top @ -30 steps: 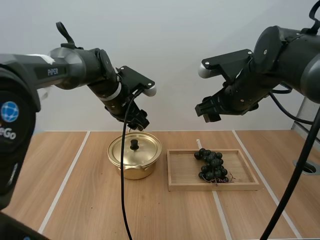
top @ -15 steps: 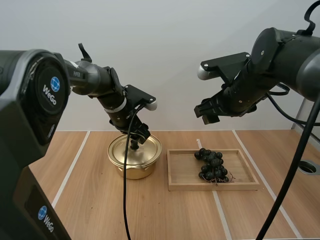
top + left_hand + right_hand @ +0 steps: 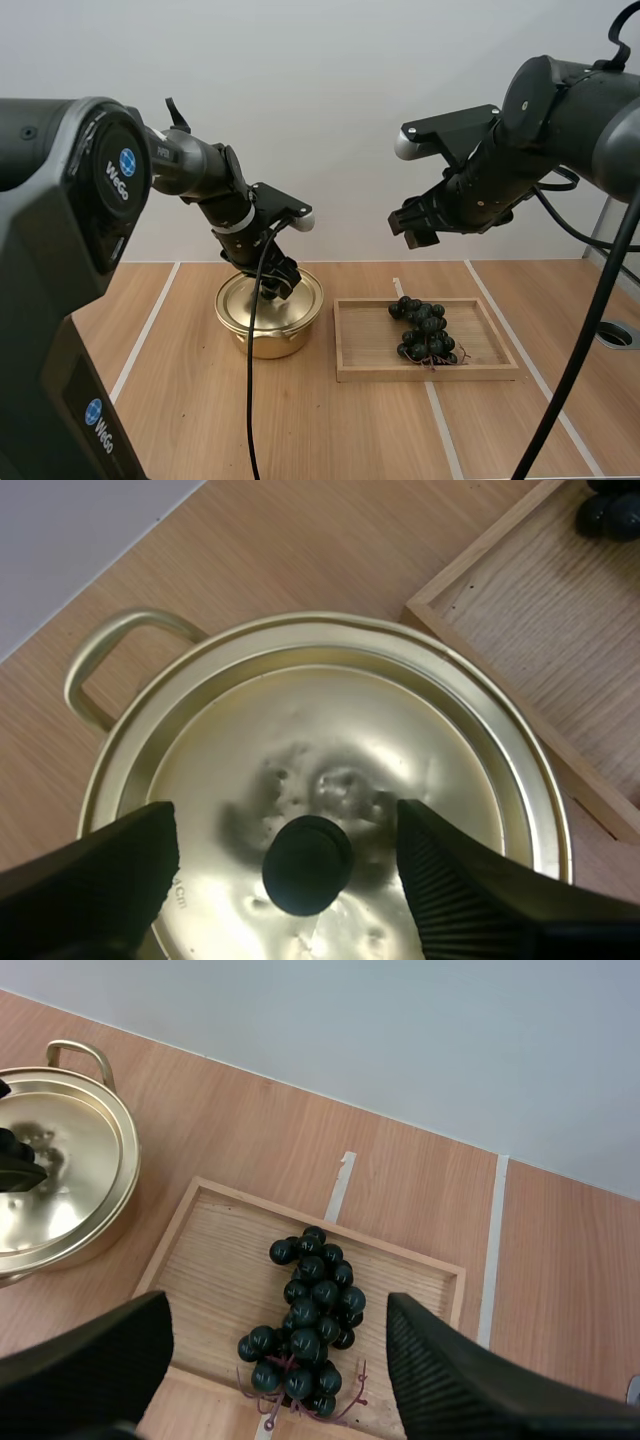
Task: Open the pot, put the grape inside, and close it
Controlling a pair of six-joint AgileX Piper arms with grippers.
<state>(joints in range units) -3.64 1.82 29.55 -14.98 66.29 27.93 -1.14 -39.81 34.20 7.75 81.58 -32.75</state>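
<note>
A gold pot with its lid on stands on the wooden table, left of the tray. My left gripper is low over the lid and open, its fingers either side of the black knob without touching it. A dark bunch of grapes lies in the wooden tray. My right gripper hangs open high above the tray's middle. From the right wrist, the grapes, tray and pot lie far below the gripper.
White tape lines run across the table. A round fitting sits at the right edge. Bare wood lies in front of the pot and the tray.
My left gripper came down from above the pot to the lid, and its fingers now stand around the knob. The right arm has hardly moved.
</note>
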